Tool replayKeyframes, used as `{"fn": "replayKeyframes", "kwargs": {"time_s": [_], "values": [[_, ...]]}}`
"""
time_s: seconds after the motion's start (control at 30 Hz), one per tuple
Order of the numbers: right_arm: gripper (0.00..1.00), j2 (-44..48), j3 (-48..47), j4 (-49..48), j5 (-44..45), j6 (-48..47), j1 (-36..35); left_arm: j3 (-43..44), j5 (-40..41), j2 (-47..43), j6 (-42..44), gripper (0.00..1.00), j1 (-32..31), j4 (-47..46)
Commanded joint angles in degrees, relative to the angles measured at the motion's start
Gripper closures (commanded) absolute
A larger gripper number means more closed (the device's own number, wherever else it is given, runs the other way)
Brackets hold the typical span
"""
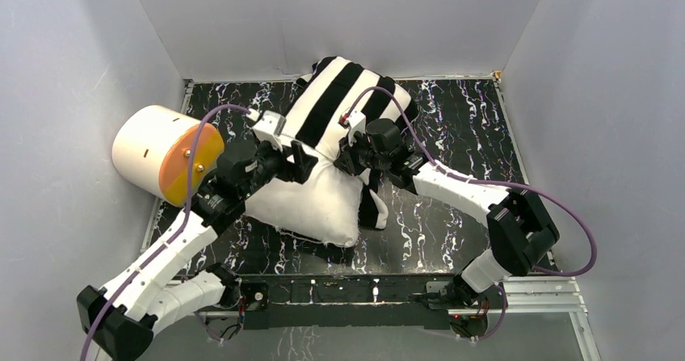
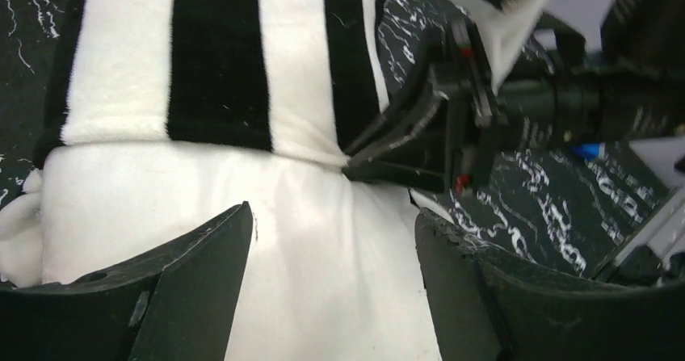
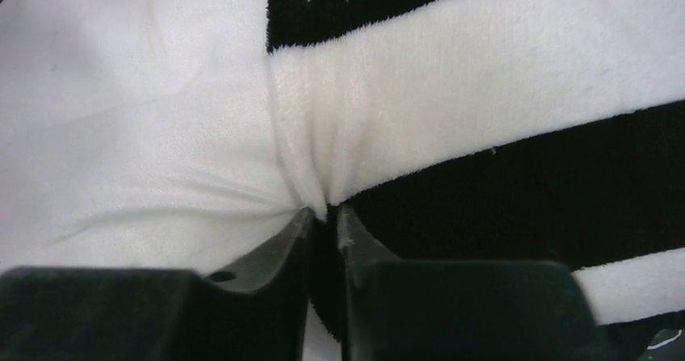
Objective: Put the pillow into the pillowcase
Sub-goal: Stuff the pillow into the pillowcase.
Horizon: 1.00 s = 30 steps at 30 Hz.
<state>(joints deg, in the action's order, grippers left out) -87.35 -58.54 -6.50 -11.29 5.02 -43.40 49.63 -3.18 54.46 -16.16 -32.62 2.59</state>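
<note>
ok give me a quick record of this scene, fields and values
pillow: far part inside the case, near part bare
pillowcase: striped, partway over the pillow
left gripper: open, over the bare pillow
right gripper: pinching the pillowcase hem
cylinder: on its side, far left, apart from the pillow

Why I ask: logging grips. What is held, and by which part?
The right gripper pinches the pillowcase at its open hem, beside the pillow. The left gripper is open, holding nothing.
</note>
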Motion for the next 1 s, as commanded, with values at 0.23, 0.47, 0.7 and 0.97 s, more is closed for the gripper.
{"fn": "replayKeyframes", "kwargs": {"time_s": [0.23,0.47,0.7,0.97], "values": [[0.47,15.88,6.75,8.57,2.68,-8.78,2.97,0.19,20.32,7.71,11.61,0.21,-21.03,6.37],[0.42,19.45,18.36,-1.91,1.29,-12.79,5.06,-0.66,30.92,19.31,11.87,0.31,-23.6,2.98],[0.42,13.0,20.48,-9.99,7.43,-15.77,5.12,3.98,38.66,23.94,10.59,1.0,-23.31,-0.12],[1.0,10.76,15.61,-11.07,0.92,-15.97,5.16,13.06,44.26,27.81,7.47,1.0,-20.44,0.06]]}}
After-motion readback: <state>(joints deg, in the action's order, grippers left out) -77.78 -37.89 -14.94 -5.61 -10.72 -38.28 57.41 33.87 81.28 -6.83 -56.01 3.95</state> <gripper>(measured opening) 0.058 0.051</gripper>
